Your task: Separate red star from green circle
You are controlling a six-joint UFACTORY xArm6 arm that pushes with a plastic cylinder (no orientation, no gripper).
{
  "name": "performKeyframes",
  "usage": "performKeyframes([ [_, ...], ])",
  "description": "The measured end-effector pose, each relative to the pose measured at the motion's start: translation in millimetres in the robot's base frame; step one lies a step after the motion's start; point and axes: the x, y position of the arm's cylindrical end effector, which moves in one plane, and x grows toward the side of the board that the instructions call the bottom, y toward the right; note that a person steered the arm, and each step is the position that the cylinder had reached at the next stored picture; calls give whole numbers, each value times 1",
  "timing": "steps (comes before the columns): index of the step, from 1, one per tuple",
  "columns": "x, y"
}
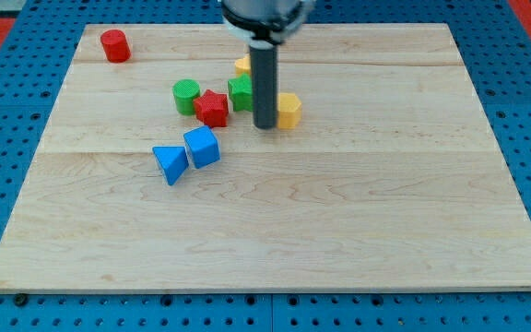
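Observation:
The red star point(212, 108) lies on the wooden board, touching the green circle point(186, 95) at its upper left. A green block point(241, 93) sits just right of the star. My tip point(265, 125) stands right of the star, between the green block and a yellow block point(289, 110), close to both. The rod hides part of the green block.
A second yellow block point(243, 65) peeks out behind the rod. A red cylinder point(114, 45) stands at the top left. A blue triangle point(171, 163) and a blue cube point(202, 147) sit below the star. The board point(339, 212) lies on a blue pegboard.

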Motion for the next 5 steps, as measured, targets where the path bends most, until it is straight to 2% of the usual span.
performKeyframes([
  [1,19,-16],
  [2,19,-68],
  [3,18,-96],
  [4,18,-70],
  [5,10,-72],
])
